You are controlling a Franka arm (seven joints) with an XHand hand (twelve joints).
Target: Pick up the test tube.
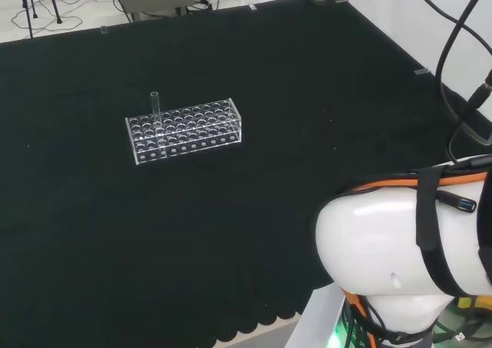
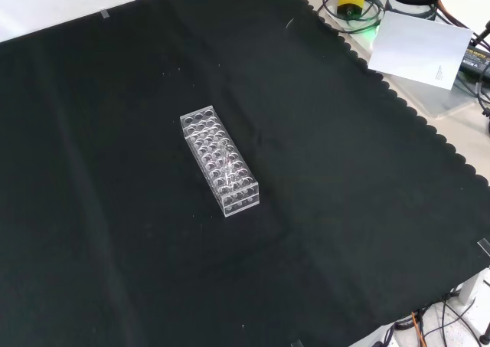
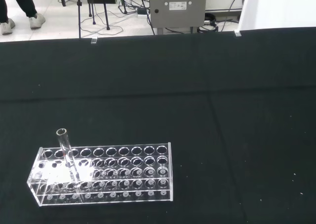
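Test tube [image 1: 154, 104] stands upright in a clear rack [image 1: 184, 130], in a hole near the rack's end, at the 9 o'clock end in the head view. In the wrist view the tube [image 3: 65, 150] sits at the rack's [image 3: 103, 174] far-from-center end, its open mouth sticking up well above the top plate. Makes sense: the rack holds it vertical, and the exposed top section is the only part I can pinch. In the front view the rack [image 2: 220, 160] lies diagonally mid-cloth; the tube is hard to make out there, just a faint glint.

My hand's state: empty, the tube isn't in it; how open it is and where it hangs, cannot tell from these views. My guess is I'm at the start, approach not yet begun.

Surroundings: black cloth [image 1: 254, 71] is bare around the rack. The other holes I can see look empty, so no neighbouring glass crowds the tube. Off the cloth: a grey box [image 3: 177, 6] and cables at 12 o'clock in the wrist view, well apart. White paper [image 2: 419, 48] at 1 o'clock in the front view, also far off.

Main snag, as I judge it: the rack is light and may lift with the tube unless I pull straight up.
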